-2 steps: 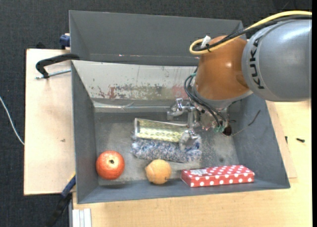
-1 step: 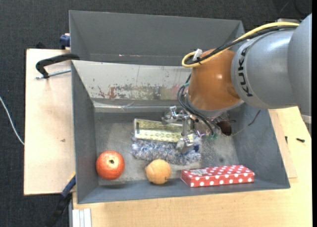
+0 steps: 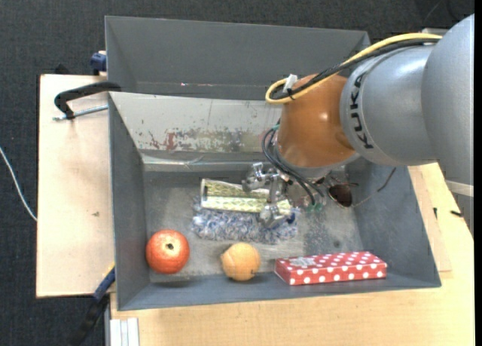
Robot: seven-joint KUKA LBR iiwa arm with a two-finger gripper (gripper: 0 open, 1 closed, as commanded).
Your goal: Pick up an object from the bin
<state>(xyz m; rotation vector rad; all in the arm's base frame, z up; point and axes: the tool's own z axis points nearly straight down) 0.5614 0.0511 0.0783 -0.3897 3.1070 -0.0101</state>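
Observation:
My gripper (image 3: 268,190) is low in the middle of the bin, under the orange wrist cover. It sits at the right end of a flat yellow-green striped packet (image 3: 230,197). That packet lies on a blue-and-white speckled cloth (image 3: 233,225). An orange (image 3: 240,261) rests just in front of the cloth, near the front wall. A small dark brown thing (image 3: 340,194) lies to the right of the gripper, partly hidden by cables.
A red apple (image 3: 167,252) sits in the front left corner. A red box with white dots (image 3: 330,267) lies along the front wall at the right. The arm covers the bin's back right part.

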